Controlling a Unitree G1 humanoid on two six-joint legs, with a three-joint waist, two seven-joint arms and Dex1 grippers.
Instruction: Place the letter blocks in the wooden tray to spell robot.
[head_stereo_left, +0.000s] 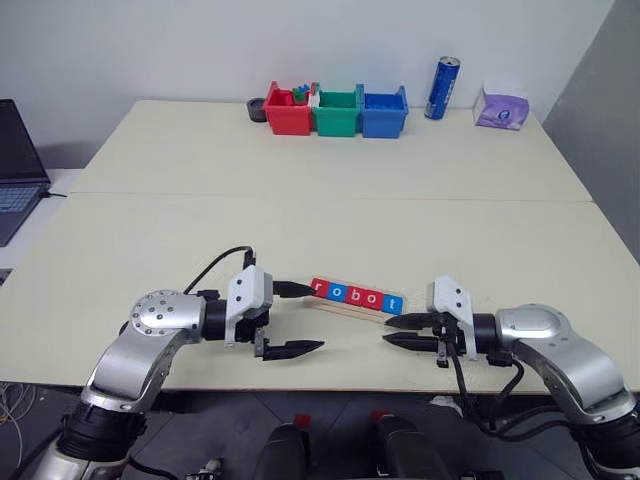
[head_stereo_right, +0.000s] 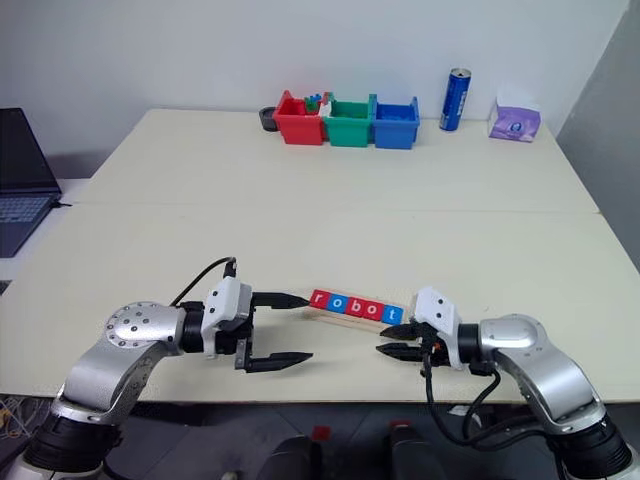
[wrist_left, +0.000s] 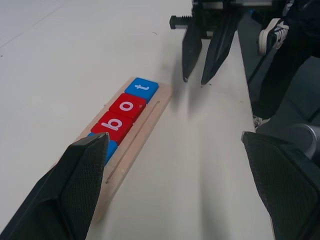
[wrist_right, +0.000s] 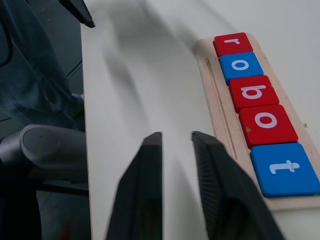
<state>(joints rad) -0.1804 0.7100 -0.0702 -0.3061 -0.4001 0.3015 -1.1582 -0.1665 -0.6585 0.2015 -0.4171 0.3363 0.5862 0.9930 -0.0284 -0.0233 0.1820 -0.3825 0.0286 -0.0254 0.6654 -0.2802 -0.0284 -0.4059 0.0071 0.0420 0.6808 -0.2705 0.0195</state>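
Five letter blocks (head_stereo_left: 357, 296) lie in a row in the wooden tray (wrist_right: 206, 65) near the table's front edge and read r, o, b, o, t: red r (wrist_right: 233, 44), blue o (wrist_right: 241, 67), red b (wrist_right: 253, 92), red o (wrist_right: 267, 120), blue t (wrist_right: 283, 167). My left gripper (head_stereo_left: 303, 318) is open at the tray's left end, its upper finger close to the r block, and holds nothing. At the tray's right end, just in front of it, my right gripper (head_stereo_left: 389, 331) is slightly open and empty, clear of the t block.
Red (head_stereo_left: 288, 112), green (head_stereo_left: 336, 112) and blue (head_stereo_left: 383, 112) bins stand at the table's far edge, with a blue can (head_stereo_left: 441, 88) and a purple tissue pack (head_stereo_left: 501, 106) to their right. A laptop (head_stereo_left: 15, 165) sits far left. The table's front edge runs just below both grippers.
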